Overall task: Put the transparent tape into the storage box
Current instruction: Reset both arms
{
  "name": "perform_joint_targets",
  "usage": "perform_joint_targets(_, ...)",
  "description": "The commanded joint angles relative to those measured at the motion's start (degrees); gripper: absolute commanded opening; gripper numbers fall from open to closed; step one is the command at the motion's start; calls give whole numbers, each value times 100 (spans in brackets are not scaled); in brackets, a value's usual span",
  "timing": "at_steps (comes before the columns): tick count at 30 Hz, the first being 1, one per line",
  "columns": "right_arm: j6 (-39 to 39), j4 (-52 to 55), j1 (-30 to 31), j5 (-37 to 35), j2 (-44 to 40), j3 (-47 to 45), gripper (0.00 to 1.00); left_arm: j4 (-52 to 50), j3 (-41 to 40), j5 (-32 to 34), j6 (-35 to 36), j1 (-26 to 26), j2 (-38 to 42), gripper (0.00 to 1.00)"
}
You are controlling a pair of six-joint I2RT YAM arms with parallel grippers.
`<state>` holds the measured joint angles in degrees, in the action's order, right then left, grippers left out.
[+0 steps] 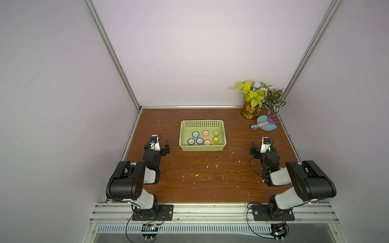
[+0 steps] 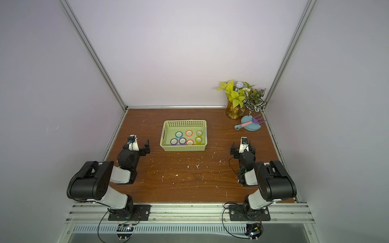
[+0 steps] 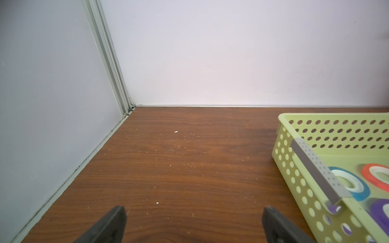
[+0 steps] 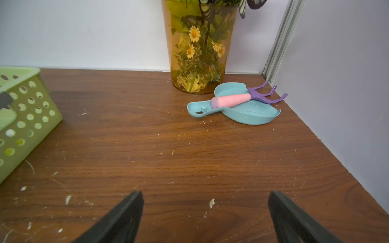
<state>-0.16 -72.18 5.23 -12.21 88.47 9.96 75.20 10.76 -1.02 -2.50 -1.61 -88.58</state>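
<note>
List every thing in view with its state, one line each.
storage box: upright on the table
transparent tape: seven rolls, flat inside the storage box
left gripper: open, empty
right gripper: open, empty
rake: lying across the dustpan
vase: upright on the table

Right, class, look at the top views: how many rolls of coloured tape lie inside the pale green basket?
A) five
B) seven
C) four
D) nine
B: in both top views seven rolls of transparent tape can be counted inside the storage box, three in the far row and four in the near row.
</note>
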Motion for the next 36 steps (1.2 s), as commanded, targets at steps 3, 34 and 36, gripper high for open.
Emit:
perform_joint_targets(3, 34, -603, -64, -115, 40, 153, 99, 82, 59, -44, 92, 11, -26, 100)
perform_joint_targets(34, 25, -516, -61, -115, 0, 171, 99, 79, 67, -36, 92, 11, -23, 100)
perform_joint_targets(36, 25, -509, -65, -115, 4, 173, 99, 78, 66, -49, 91, 11, -23, 100)
